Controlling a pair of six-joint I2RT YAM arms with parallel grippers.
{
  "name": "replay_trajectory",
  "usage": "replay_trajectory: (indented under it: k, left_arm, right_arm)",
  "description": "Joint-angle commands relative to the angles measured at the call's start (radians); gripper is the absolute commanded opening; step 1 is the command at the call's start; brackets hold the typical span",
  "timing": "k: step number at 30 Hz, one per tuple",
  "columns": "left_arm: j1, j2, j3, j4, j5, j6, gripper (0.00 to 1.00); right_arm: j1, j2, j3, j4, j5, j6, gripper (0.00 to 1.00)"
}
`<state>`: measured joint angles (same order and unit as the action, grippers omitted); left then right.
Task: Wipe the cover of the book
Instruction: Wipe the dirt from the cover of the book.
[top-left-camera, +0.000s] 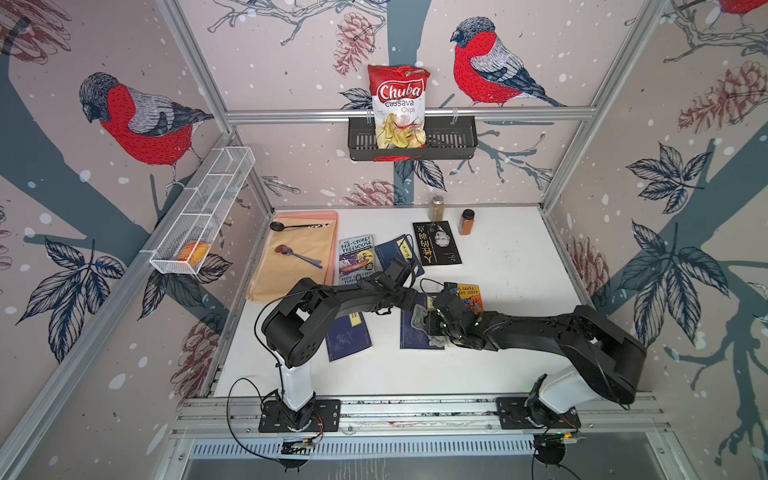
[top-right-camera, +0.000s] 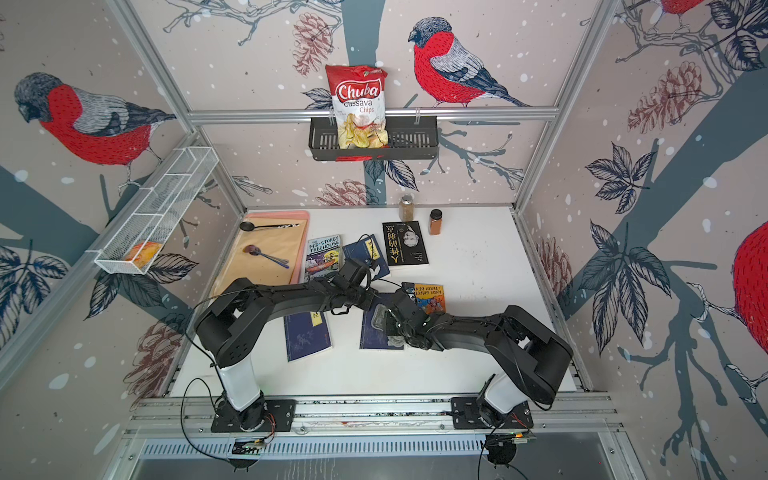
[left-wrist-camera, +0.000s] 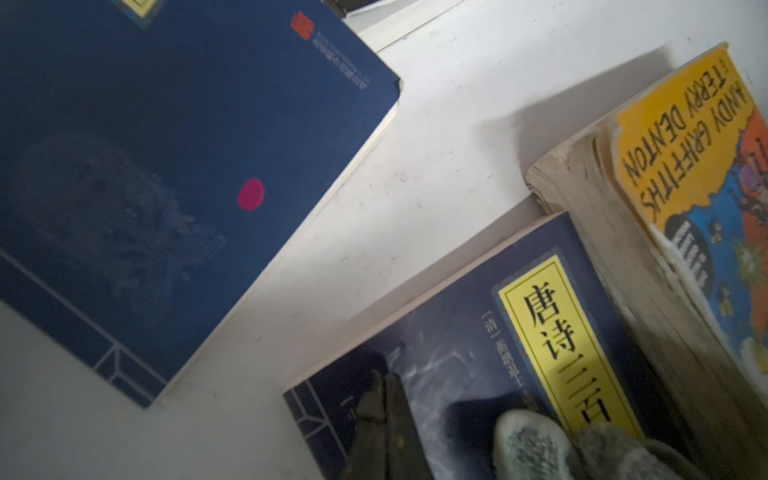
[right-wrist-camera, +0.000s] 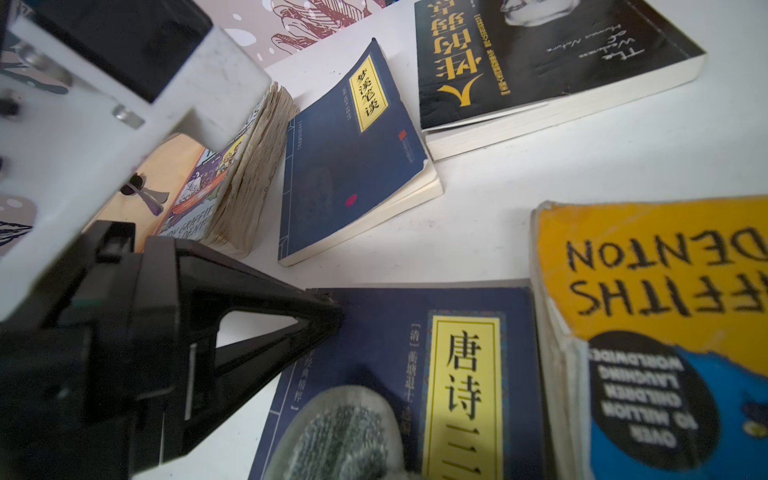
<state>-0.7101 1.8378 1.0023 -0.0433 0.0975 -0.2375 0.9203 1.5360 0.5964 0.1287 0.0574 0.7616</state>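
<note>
The book (top-left-camera: 411, 338) is dark blue with a yellow title label and lies flat mid-table in both top views (top-right-camera: 372, 338). My left gripper (left-wrist-camera: 384, 388) is shut, its joined tips pressed on the cover near a corner; the right wrist view shows this too (right-wrist-camera: 334, 320). A grey cloth (right-wrist-camera: 340, 432) lies bunched on the cover, also in the left wrist view (left-wrist-camera: 528, 444). My right gripper (top-left-camera: 432, 326) is above the book and shut on the cloth, which hides its fingers.
A thick yellow paperback (top-left-camera: 471, 297) touches the book's right edge. Other books lie around: blue ones (top-left-camera: 349, 336) (top-left-camera: 399, 253), a Treehouse one (top-left-camera: 355, 259), a black one (top-left-camera: 438, 243). Two spice jars (top-left-camera: 436, 208) stand behind. A tan mat (top-left-camera: 299, 266) with spoons lies left.
</note>
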Motion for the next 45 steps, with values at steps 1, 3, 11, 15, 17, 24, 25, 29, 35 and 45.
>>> replay_trajectory:
  k: [1, 3, 11, 15, 17, 24, 25, 29, 35, 45]
  left_arm:
    - [-0.004, 0.001, -0.028, -0.153, -0.024, -0.008, 0.06]
    - [-0.004, 0.003, -0.038, -0.146, -0.021, -0.011, 0.03]
    - [-0.004, 0.044, -0.040, -0.144, -0.037, -0.014, 0.00]
    - [-0.003, 0.051, -0.047, -0.132, -0.031, -0.013, 0.00]
    - [-0.004, 0.054, -0.052, -0.125, -0.024, -0.012, 0.00]
    - [-0.003, 0.061, -0.079, -0.091, -0.008, -0.012, 0.00]
    - [-0.003, 0.066, -0.081, -0.087, -0.007, -0.013, 0.00]
    - [-0.002, 0.074, -0.085, -0.080, -0.010, -0.017, 0.00]
    - [0.011, 0.069, -0.097, -0.069, -0.004, -0.023, 0.00]
    - [0.017, 0.062, -0.117, -0.063, -0.001, -0.023, 0.00]
  right_arm:
    - [-0.015, 0.003, -0.021, -0.146, -0.001, 0.001, 0.06]
    - [-0.026, 0.003, -0.027, -0.136, -0.001, -0.003, 0.06]
    - [0.033, -0.058, -0.054, -0.175, 0.002, -0.004, 0.08]
    - [0.060, -0.093, -0.096, -0.212, -0.003, 0.050, 0.09]
    - [0.028, -0.078, -0.111, -0.198, -0.002, 0.066, 0.09]
    - [-0.163, 0.075, -0.007, -0.073, -0.039, -0.023, 0.07]
    - [-0.186, 0.107, 0.031, -0.067, -0.042, -0.044, 0.07]
    - [-0.214, 0.192, 0.133, -0.090, -0.033, -0.094, 0.06]
    - [-0.053, 0.051, 0.093, -0.237, 0.095, -0.049, 0.07]
    - [0.046, -0.061, -0.112, -0.181, 0.035, 0.116, 0.08]
